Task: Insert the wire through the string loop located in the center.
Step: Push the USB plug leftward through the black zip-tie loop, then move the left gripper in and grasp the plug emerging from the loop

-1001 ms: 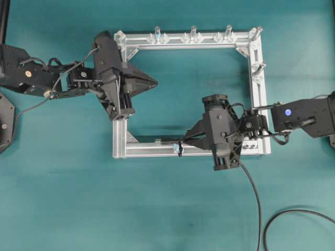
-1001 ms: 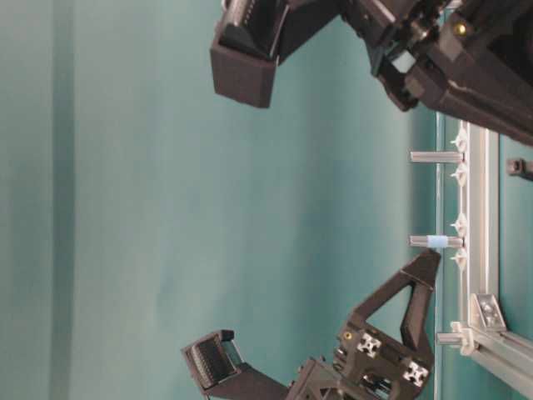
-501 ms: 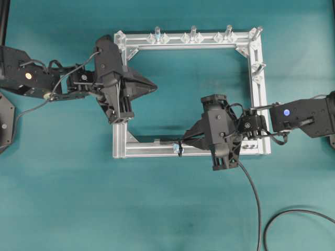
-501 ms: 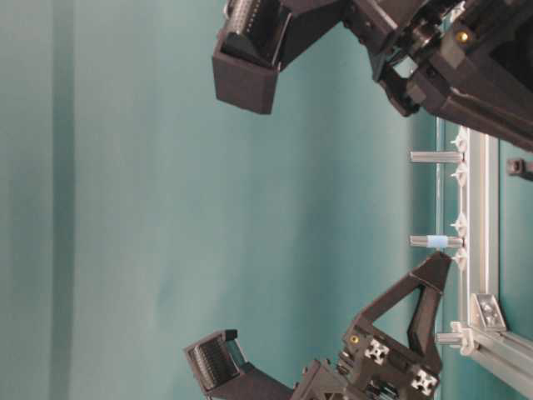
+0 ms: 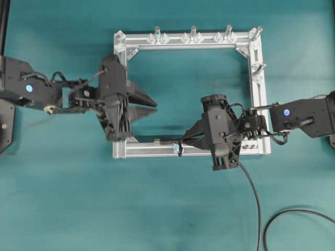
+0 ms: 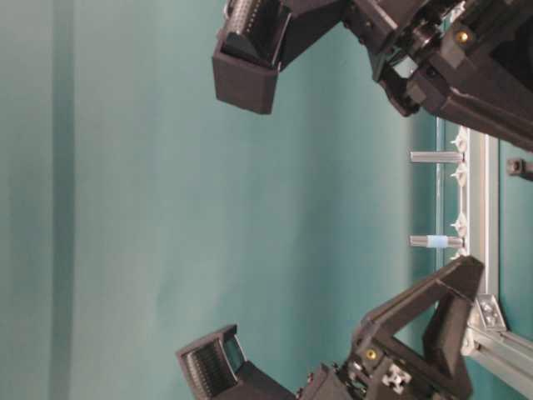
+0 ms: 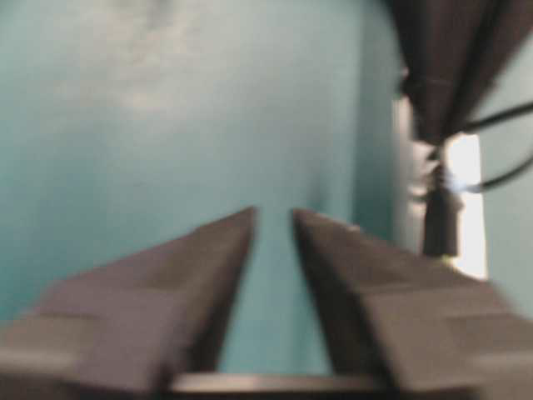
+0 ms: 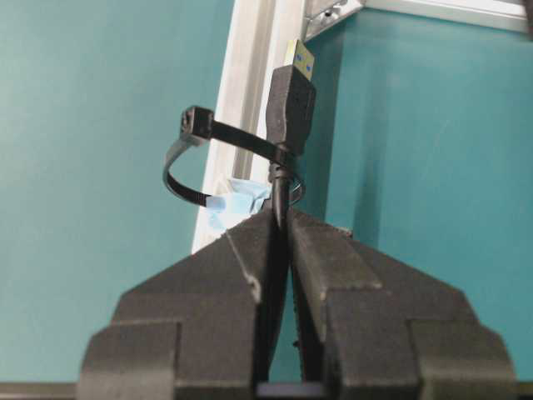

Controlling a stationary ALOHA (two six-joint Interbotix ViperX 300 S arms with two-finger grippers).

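Observation:
In the right wrist view my right gripper (image 8: 281,215) is shut on the thin black wire (image 8: 280,187) just behind its plug (image 8: 291,92). The plug's metallic tip points up along the silver frame bar (image 8: 250,75). The string loop (image 8: 185,171), with its pale blue tag (image 8: 237,198), circles that bar, and the wire crosses the loop's band. From overhead, the right gripper (image 5: 182,143) is at the loop (image 5: 178,149) on the near bar. My left gripper (image 5: 152,104) hovers inside the frame, to the left, open and holding nothing (image 7: 273,215).
The rectangular aluminium frame (image 5: 191,47) carries upright pegs (image 5: 193,32) on its far bar and right side. The wire's slack (image 5: 252,188) trails from the right gripper to the bottom right, curling there. The left arm's body (image 5: 112,104) overlaps the frame's left bar.
The left gripper has swung toward the near bar and opened from shut. The right gripper and the wire have not moved.

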